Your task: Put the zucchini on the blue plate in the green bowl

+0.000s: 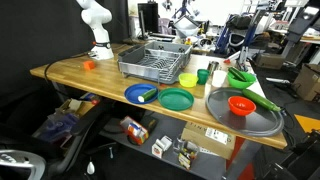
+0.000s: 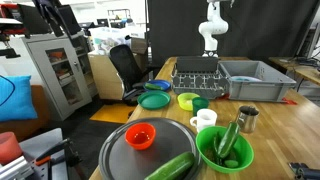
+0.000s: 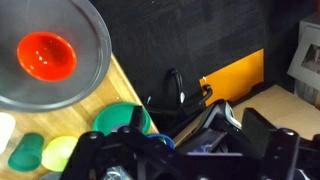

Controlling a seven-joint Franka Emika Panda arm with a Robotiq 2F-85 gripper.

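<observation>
The pincer is fully open. The zucchini (image 1: 150, 95) is laid on the blue plate (image 1: 132, 92), well apart from the pincer. The green bowl (image 1: 240, 76) is placed further along the wooden table (image 1: 70, 72), and an office chair (image 2: 125, 65) is seen behind.

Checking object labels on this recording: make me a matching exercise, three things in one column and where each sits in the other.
Things: 1 zucchini; 2 red bowl; 3 yellow bowl.
Places: A on the grey round tray; B straight on the wooden table; C on the blue plate.
Pairs: 1-C; 2-A; 3-B.
</observation>
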